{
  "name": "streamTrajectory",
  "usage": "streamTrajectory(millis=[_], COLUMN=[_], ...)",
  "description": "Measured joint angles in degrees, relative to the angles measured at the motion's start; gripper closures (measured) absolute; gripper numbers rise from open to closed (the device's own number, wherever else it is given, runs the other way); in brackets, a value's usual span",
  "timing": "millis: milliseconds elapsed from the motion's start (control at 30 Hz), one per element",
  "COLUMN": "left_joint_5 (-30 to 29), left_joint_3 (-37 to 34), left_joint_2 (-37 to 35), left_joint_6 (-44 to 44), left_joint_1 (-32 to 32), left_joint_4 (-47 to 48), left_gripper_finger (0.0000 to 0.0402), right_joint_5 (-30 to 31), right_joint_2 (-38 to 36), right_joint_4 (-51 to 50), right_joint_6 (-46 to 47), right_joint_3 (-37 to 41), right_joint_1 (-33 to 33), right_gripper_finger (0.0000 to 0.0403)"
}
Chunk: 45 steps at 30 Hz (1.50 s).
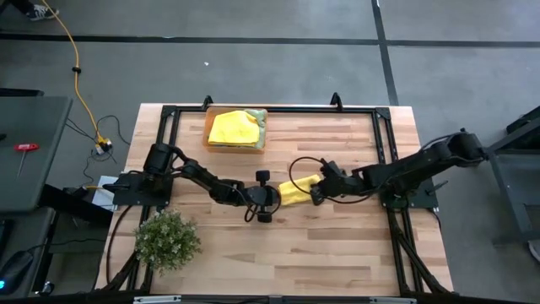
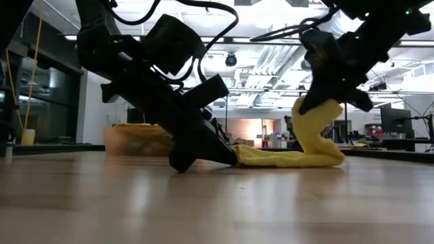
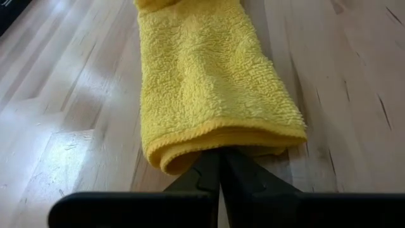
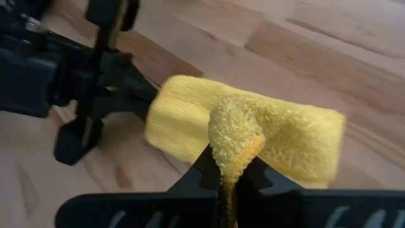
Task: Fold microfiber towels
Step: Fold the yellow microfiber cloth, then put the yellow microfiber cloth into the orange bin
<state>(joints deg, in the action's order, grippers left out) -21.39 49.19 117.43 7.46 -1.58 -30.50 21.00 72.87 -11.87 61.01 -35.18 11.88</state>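
Observation:
A yellow microfiber towel (image 1: 297, 191) lies folded in a narrow strip at the table's middle, between my two grippers. My left gripper (image 3: 220, 163) is shut at the strip's left end, which rests on the wood. My right gripper (image 4: 229, 166) is shut on the strip's right end and holds it up off the table (image 2: 313, 116). The rest of the strip (image 2: 285, 158) lies flat. Another yellow towel (image 1: 233, 129) and a light green one (image 1: 258, 118) lie in the orange tray (image 1: 211, 143). My left gripper's shut fingers (image 3: 204, 178) reach under the hemmed end (image 3: 221, 134) of the strip, slanting down from the table's left, along the strip. The top layer hides the fingertips, so which layer they pinch cannot be told. That end stays on the table. My right gripper pinches a bunched edge of the towel's right end (image 4: 235, 136) between its two fingers, coming slanting down from the table's right. That end is lifted clear and curves down (image 2: 324, 139) to the part that lies on the wood.
The orange tray stands at the table's far side, left of the middle. A small bushy green plant (image 1: 167, 240) sits at the near left corner. Bare wood (image 1: 337, 253) stretches along the near side and at the far right.

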Motion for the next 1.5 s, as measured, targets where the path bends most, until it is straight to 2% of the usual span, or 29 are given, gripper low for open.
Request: streamTrajectory(millis=[433, 733, 900, 1233, 1367, 1500], left_joint_5=[-0.07, -0.15, -0.16, -0.04, -0.04, -1.75], left_joint_3=[0.0, -0.02, -0.02, -0.07, -0.06, -0.04], left_joint_2=[0.13, 0.15, 0.17, 0.17, 0.17, -1.42], left_joint_6=[-0.02, 0.04, 0.07, 0.21, 0.36, 1.6], left_joint_1=[0.02, 0.07, 0.07, 0.65, 0.61, -0.01], left_joint_4=[0.0, 0.02, 0.02, 0.04, 0.19, 3.32], left_gripper_finger=[0.0402, 0.0402, 0.0402, 0.0402, 0.0401, 0.0401], right_joint_5=[-0.94, -1.68, -2.4, -1.5, -1.99, -0.73], right_joint_2=[12.76, 14.22, 14.22, 14.22, 12.31, 6.47], right_joint_4=[18.46, 24.29, 24.7, 31.81, 32.0, 24.72], right_joint_6=[-1.63, -3.06, -3.65, -5.96, -10.51, -16.31], right_joint_3=[-0.02, -0.02, -0.02, -0.02, -0.02, -0.02], right_joint_1=[-1.5, -2.16, -2.16, -2.45, -3.14, -3.64], right_gripper_finger=[0.0403, 0.0383, 0.0333, 0.0182, 0.0153, 0.0149])
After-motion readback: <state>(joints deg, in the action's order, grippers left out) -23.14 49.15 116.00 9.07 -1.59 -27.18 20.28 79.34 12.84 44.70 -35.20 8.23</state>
